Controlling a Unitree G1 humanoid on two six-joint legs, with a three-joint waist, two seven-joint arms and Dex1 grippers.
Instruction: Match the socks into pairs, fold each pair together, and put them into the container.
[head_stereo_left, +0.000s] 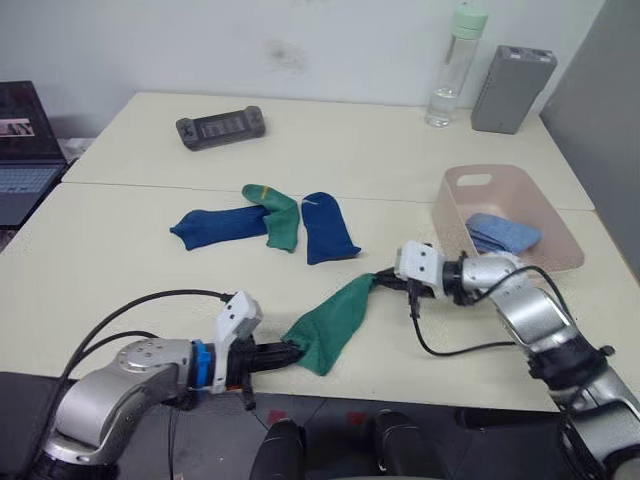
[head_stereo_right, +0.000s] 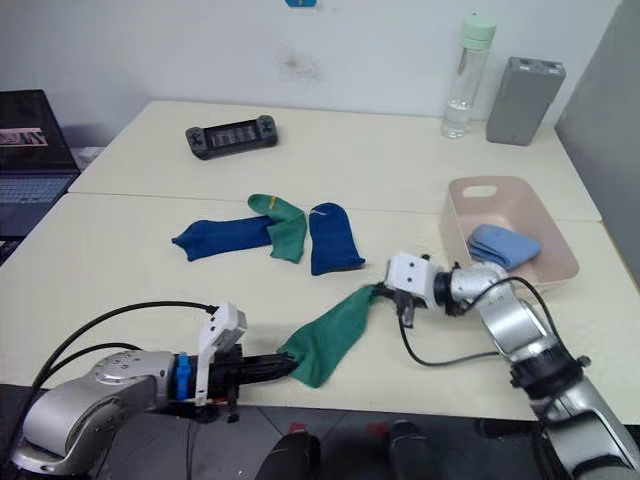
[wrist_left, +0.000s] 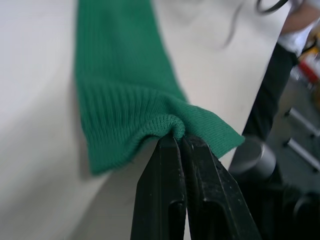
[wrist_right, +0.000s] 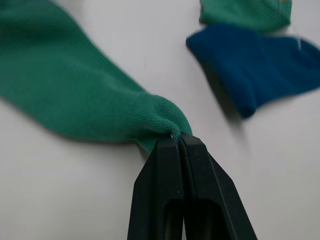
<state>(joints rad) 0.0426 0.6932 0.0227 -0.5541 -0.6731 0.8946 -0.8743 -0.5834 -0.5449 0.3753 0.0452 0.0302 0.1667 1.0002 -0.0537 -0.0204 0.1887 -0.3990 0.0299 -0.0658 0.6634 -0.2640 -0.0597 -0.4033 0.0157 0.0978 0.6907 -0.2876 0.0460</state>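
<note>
Green sock (head_stereo_left: 330, 322) stretched between both grippers at near table edge: left gripper (head_stereo_left: 283, 352) pinched on cuff end, right gripper (head_stereo_left: 388, 282) pinched on other end. Mid-pairing; next, lay it flat on table. Light blue pair (head_stereo_left: 502, 233) sits in pink tub (head_stereo_left: 522, 182).

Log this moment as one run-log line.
left gripper: shut on green sock | right gripper: shut on same sock's other end | container: light blue socks inside | table: second green sock, two dark blue socks
</note>
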